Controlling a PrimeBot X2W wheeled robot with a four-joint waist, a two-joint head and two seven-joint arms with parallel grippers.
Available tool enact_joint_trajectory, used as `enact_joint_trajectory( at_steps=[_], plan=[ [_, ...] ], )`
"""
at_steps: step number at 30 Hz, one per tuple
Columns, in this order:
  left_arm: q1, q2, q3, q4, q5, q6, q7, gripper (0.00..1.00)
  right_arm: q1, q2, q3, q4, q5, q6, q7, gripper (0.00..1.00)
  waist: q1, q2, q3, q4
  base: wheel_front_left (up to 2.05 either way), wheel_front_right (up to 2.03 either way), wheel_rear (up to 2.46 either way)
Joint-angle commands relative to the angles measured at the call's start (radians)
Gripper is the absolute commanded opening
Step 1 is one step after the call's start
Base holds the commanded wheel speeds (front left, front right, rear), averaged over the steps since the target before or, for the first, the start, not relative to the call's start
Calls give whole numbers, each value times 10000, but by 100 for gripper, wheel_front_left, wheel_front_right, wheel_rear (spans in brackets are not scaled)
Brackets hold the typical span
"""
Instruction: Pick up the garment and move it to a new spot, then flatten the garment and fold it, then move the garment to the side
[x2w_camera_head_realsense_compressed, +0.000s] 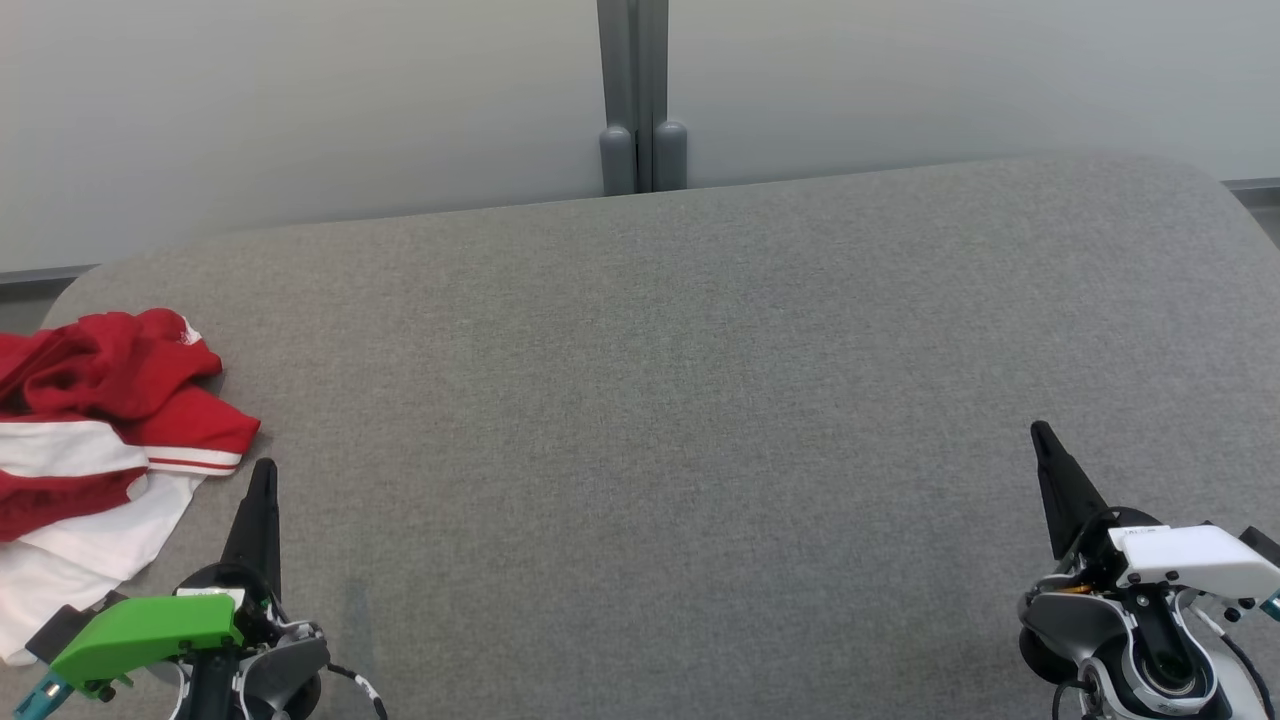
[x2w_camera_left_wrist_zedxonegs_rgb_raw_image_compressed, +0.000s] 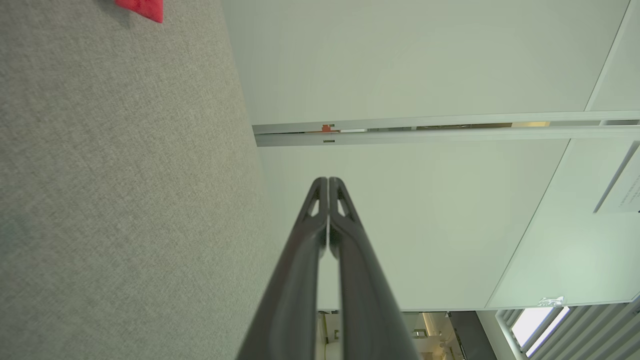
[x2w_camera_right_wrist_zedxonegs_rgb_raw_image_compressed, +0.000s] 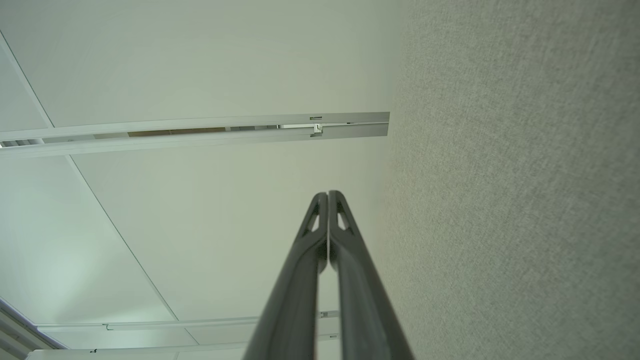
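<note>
My left pincer (x2w_camera_head_realsense_compressed: 263, 480) and right pincer (x2w_camera_head_realsense_compressed: 1045, 445) rest pressed together, empty, while the red-and-white garment (x2w_camera_head_realsense_compressed: 100, 430) lies crumpled at the grey table's (x2w_camera_head_realsense_compressed: 700, 400) left edge, not yet picked up, flattened or folded.

The garment (x2w_camera_head_realsense_compressed: 90, 430) lies on the table (x2w_camera_head_realsense_compressed: 700, 400) at its left edge, near the left end effector (x2w_camera_head_realsense_compressed: 264, 470).

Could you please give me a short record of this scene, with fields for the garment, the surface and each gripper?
surface: grey fabric-covered table
garment: red and white, crumpled, at the table's left side
left gripper: shut, empty, close beside the garment's right edge
right gripper: shut, empty, at the table's right side
task stage: garment not yet picked up
</note>
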Motion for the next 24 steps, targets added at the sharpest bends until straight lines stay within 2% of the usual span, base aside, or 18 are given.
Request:
enact_joint_trajectory(
  at_steps=[1,8,9,18,24],
  plan=[
    [-120,28,3,4,51,-19,19,0,-76,-9,-1,9,-36,4,14,0,0,0,0,0,0,0,0],
    [-120,28,3,2,51,-19,19,0,-76,-9,-1,9,-36,4,14,0,0,0,0,0,0,0,0],
    [0,0,0,0,0,0,0,100,0,0,0,0,0,0,0,100,0,0,0,0,0,0,0],
    [23,-29,-249,10,54,2,-245,100,135,27,118,-58,-187,-1,-285,100,0,0,8,-1,0,0,0],
    [-75,149,-650,-222,539,3,-601,100,137,-91,233,-203,-931,-1,-616,100,0,0,3,1,0,0,0]
  ],
)
